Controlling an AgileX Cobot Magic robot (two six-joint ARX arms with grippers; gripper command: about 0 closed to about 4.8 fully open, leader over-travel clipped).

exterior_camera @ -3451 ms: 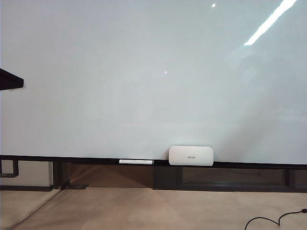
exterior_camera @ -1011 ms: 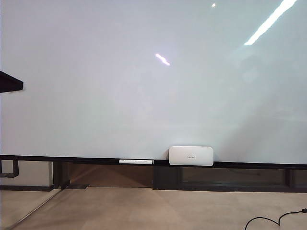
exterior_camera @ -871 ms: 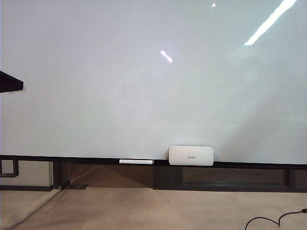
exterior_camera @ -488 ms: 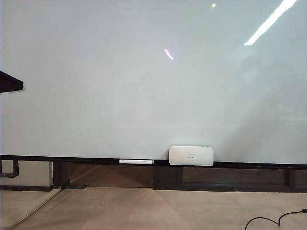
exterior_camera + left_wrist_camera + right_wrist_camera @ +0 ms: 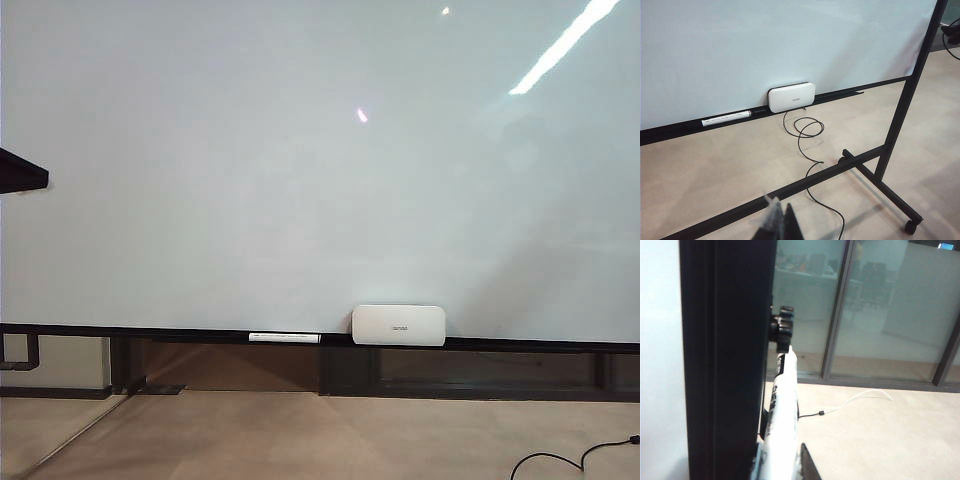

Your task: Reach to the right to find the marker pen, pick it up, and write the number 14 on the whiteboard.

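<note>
With the right gripper (image 5: 785, 462) clamping onto the marker pen (image 5: 781, 405) beside the dark frame post (image 5: 727, 355), left gripper (image 5: 776, 225) idle with fingers together, next move needs a clean lift toward the still-blank whiteboard (image 5: 300, 180).

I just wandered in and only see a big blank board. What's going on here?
A two-armed robot is meant to write on the whiteboard, which shows no writing yet. Only the tip of the left gripper shows in the exterior view. In the right wrist view, the right gripper is off at the board's black side post, with the marker pen between its fingers; whether the grip is firm I cannot tell. The left gripper hangs over the floor in front of the board, looking shut and empty.
</note>
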